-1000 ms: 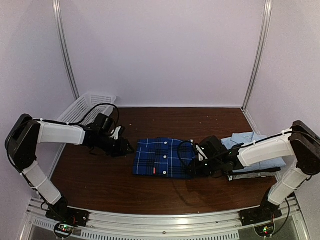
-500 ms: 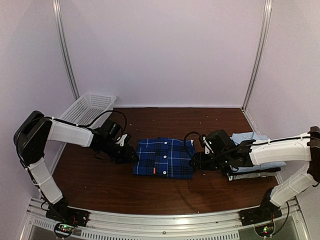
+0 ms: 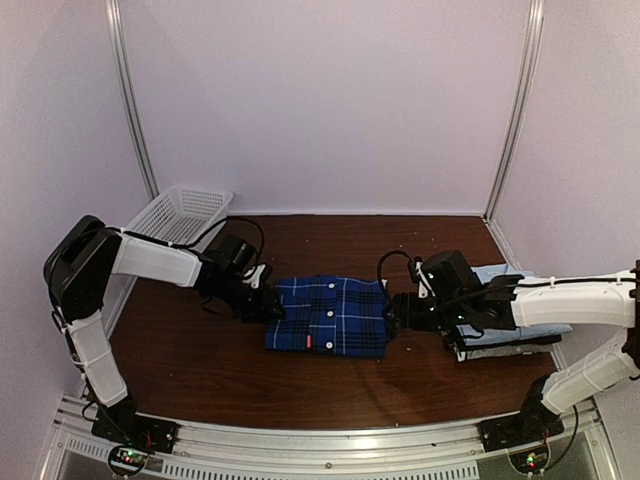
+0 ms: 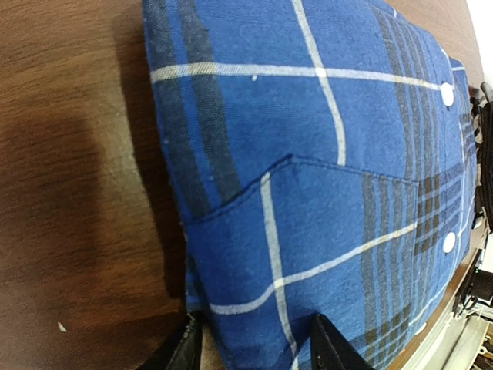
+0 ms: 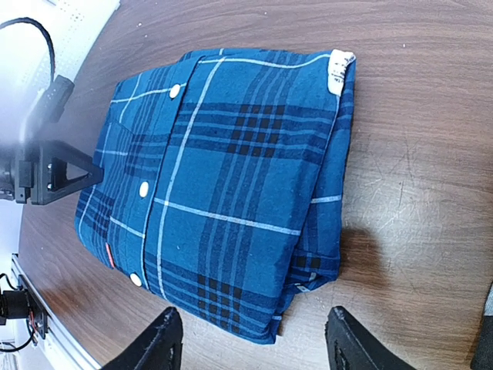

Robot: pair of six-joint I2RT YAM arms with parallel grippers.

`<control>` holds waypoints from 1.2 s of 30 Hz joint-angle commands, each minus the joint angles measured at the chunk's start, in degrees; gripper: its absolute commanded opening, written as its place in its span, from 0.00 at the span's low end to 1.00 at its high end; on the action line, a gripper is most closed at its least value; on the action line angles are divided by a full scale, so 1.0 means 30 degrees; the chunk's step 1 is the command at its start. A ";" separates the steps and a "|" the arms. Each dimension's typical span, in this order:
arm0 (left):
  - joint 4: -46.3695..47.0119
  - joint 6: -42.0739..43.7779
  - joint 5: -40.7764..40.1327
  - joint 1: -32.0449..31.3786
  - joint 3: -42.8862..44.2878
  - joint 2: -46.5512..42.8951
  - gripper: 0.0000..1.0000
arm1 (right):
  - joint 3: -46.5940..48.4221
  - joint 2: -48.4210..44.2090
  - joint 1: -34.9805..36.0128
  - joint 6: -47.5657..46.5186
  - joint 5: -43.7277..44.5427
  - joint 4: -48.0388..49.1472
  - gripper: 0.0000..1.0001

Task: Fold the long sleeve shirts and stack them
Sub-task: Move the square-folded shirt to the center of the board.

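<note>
Work surface: dark brown wood-grain table (image 3: 200, 370), grain running left to right; fine scratches show in the right wrist view (image 5: 416, 116), and a small white speck (image 4: 62, 327) lies on the wood in the left wrist view.

White plastic lattice basket (image 3: 180, 212): far-left corner of the table, long side along the left wall.

Enclosure: plain pale lilac walls (image 3: 320, 100), silver metal corner posts (image 3: 130, 100) at both back corners, a slotted aluminium rail (image 3: 330, 440) along the near edge.
</note>
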 commanded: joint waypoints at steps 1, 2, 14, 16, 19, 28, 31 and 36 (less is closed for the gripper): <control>-0.0520 -0.0299 -0.0723 -0.0230 0.0282 0.0710 0.48 | -0.0354 -0.0537 -0.0191 -0.0147 0.0397 0.0171 0.65; -0.0501 -0.0334 -0.0727 -0.0245 0.0304 0.0817 0.47 | -0.0409 -0.0566 -0.0218 -0.0134 0.0368 0.0175 0.65; 0.0728 -0.1972 -0.0359 -0.0539 0.0273 0.1114 0.28 | -0.0812 -0.0388 -0.0485 -0.0018 0.0054 0.1142 0.66; 0.1060 -0.2146 -0.0165 -0.0590 0.0253 0.1137 0.22 | -0.0836 -0.0232 -0.0514 -0.0043 -0.0013 0.1285 0.66; 0.1455 -0.2453 0.0084 -0.0650 0.0336 0.1037 0.07 | -0.0908 -0.0081 -0.0539 -0.0015 -0.0173 0.1498 0.66; -0.0532 -0.2105 -0.0872 -0.0614 0.0544 -0.1168 0.00 | -0.1102 0.0422 -0.0582 0.0043 -0.0494 0.1983 0.66; -0.2113 -0.1244 -0.1389 -0.0371 0.0442 -0.2126 0.00 | -0.0909 0.0851 -0.0573 -0.0052 -0.0777 0.2038 0.66; -0.5099 0.0811 -0.1516 0.0586 0.0221 -0.4087 0.00 | -0.0134 0.1931 -0.0493 -0.0082 -0.1522 0.2694 0.63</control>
